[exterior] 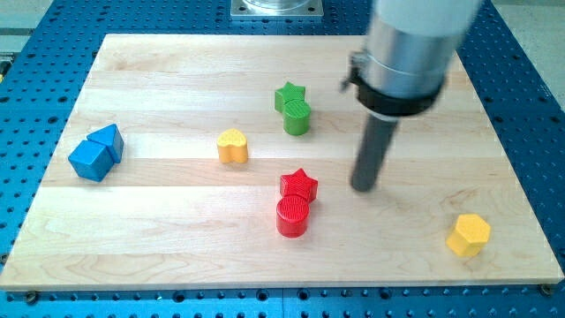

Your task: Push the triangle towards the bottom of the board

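The blue triangle block lies near the board's left edge, touching a blue cube just below and left of it. My tip rests on the board right of centre, far to the right of the triangle. The nearest blocks to the tip are the red star and the red cylinder to its left.
A green star and green cylinder sit together above centre. A yellow heart lies left of centre. A yellow hexagon sits at the lower right. The wooden board rests on a blue perforated table.
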`<action>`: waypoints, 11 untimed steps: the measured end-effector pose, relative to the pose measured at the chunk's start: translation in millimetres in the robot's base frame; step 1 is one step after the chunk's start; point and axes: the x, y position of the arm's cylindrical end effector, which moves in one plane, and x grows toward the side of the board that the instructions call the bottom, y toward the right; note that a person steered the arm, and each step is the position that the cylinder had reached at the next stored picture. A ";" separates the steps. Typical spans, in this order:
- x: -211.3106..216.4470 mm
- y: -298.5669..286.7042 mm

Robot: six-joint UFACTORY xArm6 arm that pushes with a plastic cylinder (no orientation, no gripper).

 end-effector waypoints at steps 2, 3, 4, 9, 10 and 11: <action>-77.9 -130.8; -99.5 -220.6; -104.0 -314.2; 6.6 -280.8; 31.7 -291.3; 50.1 -294.2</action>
